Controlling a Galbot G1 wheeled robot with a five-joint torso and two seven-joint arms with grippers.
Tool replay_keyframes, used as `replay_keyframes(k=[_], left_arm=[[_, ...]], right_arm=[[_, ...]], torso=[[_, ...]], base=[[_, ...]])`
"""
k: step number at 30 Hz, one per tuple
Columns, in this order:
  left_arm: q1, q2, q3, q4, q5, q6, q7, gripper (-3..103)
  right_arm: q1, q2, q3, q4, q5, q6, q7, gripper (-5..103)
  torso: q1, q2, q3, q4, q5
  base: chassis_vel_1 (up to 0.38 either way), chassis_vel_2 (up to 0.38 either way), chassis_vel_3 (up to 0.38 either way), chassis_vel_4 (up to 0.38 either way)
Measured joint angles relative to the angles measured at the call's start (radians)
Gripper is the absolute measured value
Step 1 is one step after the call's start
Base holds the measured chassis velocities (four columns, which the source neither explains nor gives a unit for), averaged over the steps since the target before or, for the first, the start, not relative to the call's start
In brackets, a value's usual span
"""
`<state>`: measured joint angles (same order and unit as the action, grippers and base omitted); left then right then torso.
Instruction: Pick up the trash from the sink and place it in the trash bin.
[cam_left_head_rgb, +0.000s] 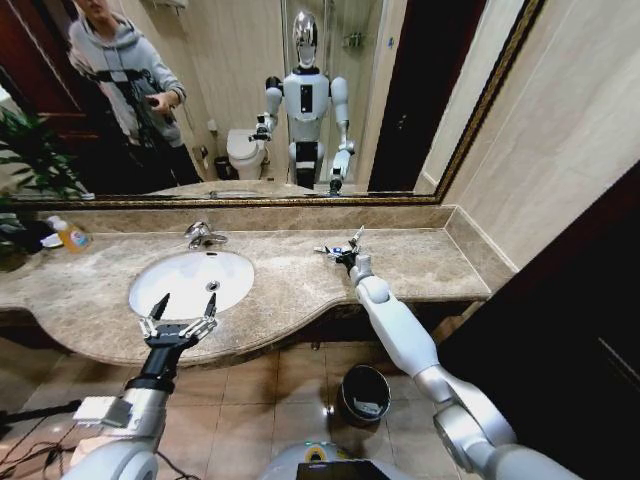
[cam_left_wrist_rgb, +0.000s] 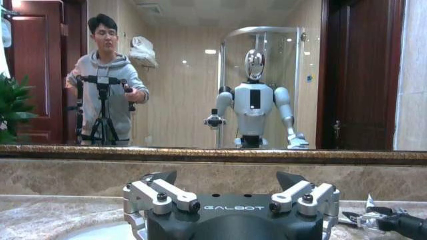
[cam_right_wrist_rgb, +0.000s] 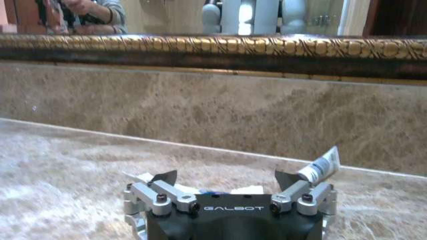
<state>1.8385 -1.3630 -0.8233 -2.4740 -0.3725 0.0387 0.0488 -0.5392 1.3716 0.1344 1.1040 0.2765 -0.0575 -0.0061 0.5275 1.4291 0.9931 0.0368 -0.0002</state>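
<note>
Two end effectors at our marble table.
Left end effector (cam_left_head_rgb: 183, 312) hovers released by the sink (cam_left_head_rgb: 190, 281); right end effector (cam_left_head_rgb: 343, 246), spread, rests over trash (cam_right_wrist_rgb: 320, 165); bin (cam_left_head_rgb: 364, 394) on floor.

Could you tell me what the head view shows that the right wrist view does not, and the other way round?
Only the head view takes in the sink, the trash bin on the floor, and the open left end effector at the basin's near rim. Only the right wrist view brings out the print on a white tube by the right end effector's open fingers. Both share the marble counter.
</note>
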Motion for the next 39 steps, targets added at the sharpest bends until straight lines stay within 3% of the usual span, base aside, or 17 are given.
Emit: replay_keyframes(k=[9, 10, 14, 17, 21, 32, 39], left_arm=[[0.000, 0.000, 0.000, 0.000, 0.000, 0.000, 0.000, 100], [0.000, 0.000, 0.000, 0.000, 0.000, 0.000, 0.000, 100], [0.000, 0.000, 0.000, 0.000, 0.000, 0.000, 0.000, 100], [0.000, 0.000, 0.000, 0.000, 0.000, 0.000, 0.000, 100], [0.000, 0.000, 0.000, 0.000, 0.000, 0.000, 0.000, 100], [0.000, 0.000, 0.000, 0.000, 0.000, 0.000, 0.000, 100], [0.000, 0.000, 0.000, 0.000, 0.000, 0.000, 0.000, 100]], right_arm=[[-0.007, 0.002, 0.026, -0.022, -0.029, 0.024, -0.015, 68], [-0.013, 0.000, 0.027, -0.018, -0.033, 0.025, -0.016, 57], [-0.023, -0.006, 0.029, -0.008, -0.035, 0.025, -0.018, 52], [-0.031, -0.008, 0.029, 0.007, -0.031, 0.026, -0.019, 36], [-0.039, -0.009, 0.029, 0.031, -0.025, 0.025, -0.019, 24], [-0.090, -0.047, 0.035, 0.135, 0.009, 0.017, -0.018, 22], [-0.250, -0.132, 0.082, 0.354, 0.035, 0.101, -0.088, 22]], torso=[[0.000, 0.000, 0.000, 0.0000, 0.0001], [0.000, 0.000, 0.000, 0.0000, 0.0001], [0.000, 0.000, 0.000, -0.0001, 0.0001], [0.000, 0.000, 0.000, 0.0000, 0.0001], [0.000, 0.000, 0.000, 0.0000, 0.0002], [0.000, 0.000, 0.000, 0.0000, 0.0003], [0.000, 0.000, 0.000, 0.0000, 0.0003]], base=[[0.000, 0.000, 0.000, 0.000], [0.000, 0.000, 0.000, 0.000], [0.000, 0.000, 0.000, 0.000], [0.000, 0.000, 0.000, 0.000], [0.000, 0.000, 0.000, 0.000], [0.000, 0.000, 0.000, 0.000], [0.000, 0.000, 0.000, 0.000]])
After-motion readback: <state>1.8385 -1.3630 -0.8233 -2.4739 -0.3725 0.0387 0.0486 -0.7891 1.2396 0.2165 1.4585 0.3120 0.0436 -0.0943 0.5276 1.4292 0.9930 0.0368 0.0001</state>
